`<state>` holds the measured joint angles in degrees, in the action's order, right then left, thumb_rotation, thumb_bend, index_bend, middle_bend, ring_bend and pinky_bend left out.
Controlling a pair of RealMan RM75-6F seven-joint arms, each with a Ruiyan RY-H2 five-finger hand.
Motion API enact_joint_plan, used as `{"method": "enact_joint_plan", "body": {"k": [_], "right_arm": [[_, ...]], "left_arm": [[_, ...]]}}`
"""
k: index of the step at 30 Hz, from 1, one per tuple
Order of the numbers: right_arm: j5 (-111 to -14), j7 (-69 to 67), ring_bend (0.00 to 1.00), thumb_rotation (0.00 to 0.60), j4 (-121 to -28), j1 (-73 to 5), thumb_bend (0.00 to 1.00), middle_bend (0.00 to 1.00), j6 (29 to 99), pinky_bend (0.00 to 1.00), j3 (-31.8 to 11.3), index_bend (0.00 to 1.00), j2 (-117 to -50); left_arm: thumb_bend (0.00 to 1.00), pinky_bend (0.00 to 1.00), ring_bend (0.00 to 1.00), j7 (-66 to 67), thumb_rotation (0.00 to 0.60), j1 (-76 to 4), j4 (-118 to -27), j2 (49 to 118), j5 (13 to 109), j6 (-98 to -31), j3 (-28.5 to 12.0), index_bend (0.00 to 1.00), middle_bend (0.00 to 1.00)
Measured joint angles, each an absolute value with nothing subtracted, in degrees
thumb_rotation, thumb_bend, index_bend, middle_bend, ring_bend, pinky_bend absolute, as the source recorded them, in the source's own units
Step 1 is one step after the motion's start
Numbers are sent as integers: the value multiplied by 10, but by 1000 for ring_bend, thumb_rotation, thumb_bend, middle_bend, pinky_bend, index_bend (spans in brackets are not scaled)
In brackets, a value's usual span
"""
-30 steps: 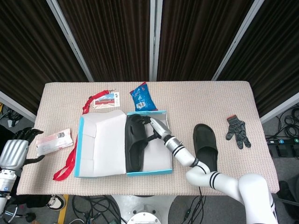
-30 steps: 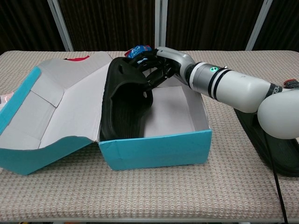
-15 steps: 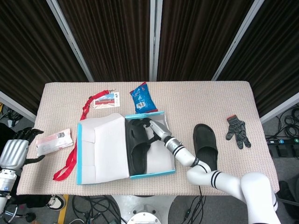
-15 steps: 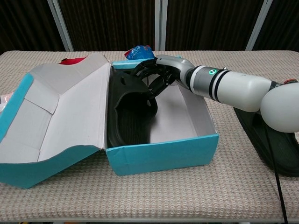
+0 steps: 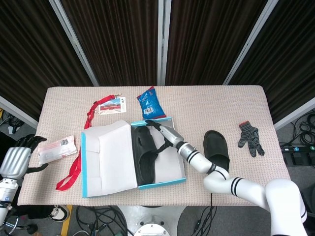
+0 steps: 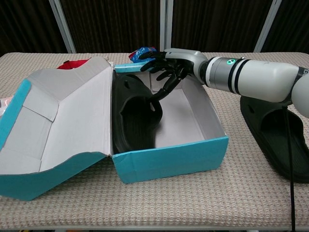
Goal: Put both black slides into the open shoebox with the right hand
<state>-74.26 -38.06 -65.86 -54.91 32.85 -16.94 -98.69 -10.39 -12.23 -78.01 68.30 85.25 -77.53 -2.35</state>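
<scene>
Open turquoise cardboard shoebox (image 5: 93, 183): one black rubber slide (image 5: 144, 156) inside, on its side | second black slide (image 5: 216, 149) on desk (image 5: 206, 108) beside box | right hand (image 6: 166, 67) above box, fingers spread, empty | left hand (image 5: 17, 158) off desk edge, open, empty.

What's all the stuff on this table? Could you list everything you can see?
shoebox: one, turquoise, white inside, lid open leftward, table centre
black slides: two; one in the box, one on the table right of it
snack packet: one, blue, behind the box
lanyard with card: one, red, back left
packet: one, white, left edge
glove: one, dark grey, right
left hand: silver, off the table's left edge
right hand: fingers spread over the box
</scene>
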Motion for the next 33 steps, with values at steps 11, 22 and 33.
{"method": "enact_joint_plan", "body": {"k": [11, 22, 33], "right_arm": [[-756, -366, 0, 600, -788, -524, 0, 81, 372, 115, -179, 0, -885], [-659, -180, 0, 600, -968, -496, 26, 81, 396, 115, -186, 13, -675], [-305, 144, 0, 600, -1081, -537, 17, 27, 423, 93, -87, 0, -527]], "left_arm": [[117, 188, 123, -95, 600, -127, -790, 682, 850, -772, -28, 238, 229], [117, 188, 124, -92, 600, -129, -798, 680, 853, -774, -28, 239, 229], [117, 189, 124, -87, 600, -130, -801, 684, 856, -775, -26, 239, 229]]}}
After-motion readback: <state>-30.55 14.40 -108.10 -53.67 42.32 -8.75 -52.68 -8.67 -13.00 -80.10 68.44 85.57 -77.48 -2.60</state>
